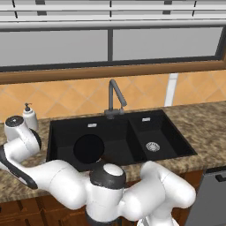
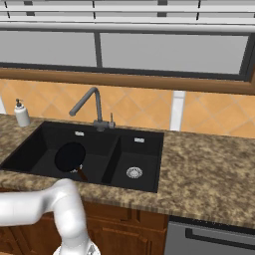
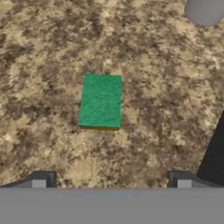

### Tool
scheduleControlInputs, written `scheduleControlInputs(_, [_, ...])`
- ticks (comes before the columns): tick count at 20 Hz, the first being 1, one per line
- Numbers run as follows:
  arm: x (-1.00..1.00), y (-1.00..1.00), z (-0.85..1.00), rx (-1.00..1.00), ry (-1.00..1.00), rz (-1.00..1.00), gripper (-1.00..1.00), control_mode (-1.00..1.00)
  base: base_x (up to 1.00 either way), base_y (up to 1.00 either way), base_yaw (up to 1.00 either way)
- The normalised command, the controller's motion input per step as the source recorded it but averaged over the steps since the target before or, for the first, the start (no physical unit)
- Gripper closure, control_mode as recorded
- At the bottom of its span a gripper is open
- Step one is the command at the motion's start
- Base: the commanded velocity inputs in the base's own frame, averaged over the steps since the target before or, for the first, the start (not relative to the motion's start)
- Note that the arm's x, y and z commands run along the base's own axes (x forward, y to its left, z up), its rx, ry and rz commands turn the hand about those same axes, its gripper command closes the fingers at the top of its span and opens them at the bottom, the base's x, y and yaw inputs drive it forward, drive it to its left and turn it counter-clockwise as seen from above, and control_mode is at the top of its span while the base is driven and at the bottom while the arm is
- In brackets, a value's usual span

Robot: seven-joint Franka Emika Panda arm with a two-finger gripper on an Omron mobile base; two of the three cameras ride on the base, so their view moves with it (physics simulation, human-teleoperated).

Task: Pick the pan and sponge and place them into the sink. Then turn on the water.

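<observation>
Jaws open wide, gripping nothing: in the hand view the two dark fingertips (image 3: 43, 179) sit far apart at the bottom edge, at roughly 7 and 5 o'clock, with bare counter (image 3: 39, 65) between them.

Sponge (image 3: 100, 101) lies flat on the speckled brown counter, green face up, thin yellow layer showing along its lower edge. It sits just above frame center, at about 12 o'clock from the gap between the fingertips, apart from both. A grey round object (image 3: 204, 9) is cut off at the 1 o'clock corner; can't tell what it is. A dark edge (image 3: 215, 153) runs along the right side at 4 o'clock.

Pan (image 1: 88, 148) is already in the sink (image 1: 119, 119), lying in the large basin. In the right base view its brown handle (image 2: 81, 174) points toward 5 o'clock, at the front wall.

Small basin holds a silver drain (image 1: 152, 146). Faucet (image 1: 115, 99) stands at the back rim between the basins, spout swung toward the large basin. No stream visible from it.

White soap dispenser (image 1: 29, 116) stands on the counter at the sink's 10 o'clock corner in the left base view.
</observation>
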Motion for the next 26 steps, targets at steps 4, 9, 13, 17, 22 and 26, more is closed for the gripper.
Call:
scheduleControlInputs(4, [0.18,0.26,-0.21,0.00,0.00,0.00,-1.00,-1.00,0.00,0.00,0.00])
scheduleControlInputs(9, [0.30,0.17,-0.17,0.00,0.01,0.00,-1.00,-1.00,0.00,0.00,0.00])
scheduleControlInputs(13, [0.26,0.26,-0.19,0.00,0.04,0.00,-1.00,-1.00,0.00,0.00,0.00])
scheduleControlInputs(17, [0.18,0.35,-0.21,0.00,0.01,-0.02,-1.00,-1.00,0.00,0.00,0.00])
scheduleControlInputs(22, [0.03,0.13,-0.30,0.00,0.00,-0.04,-1.00,-1.00,0.00,0.00,0.00])
scheduleControlInputs(26, [0.00,-0.01,-0.43,0.00,0.00,-0.07,-1.00,-1.00,0.00,0.00,0.00])
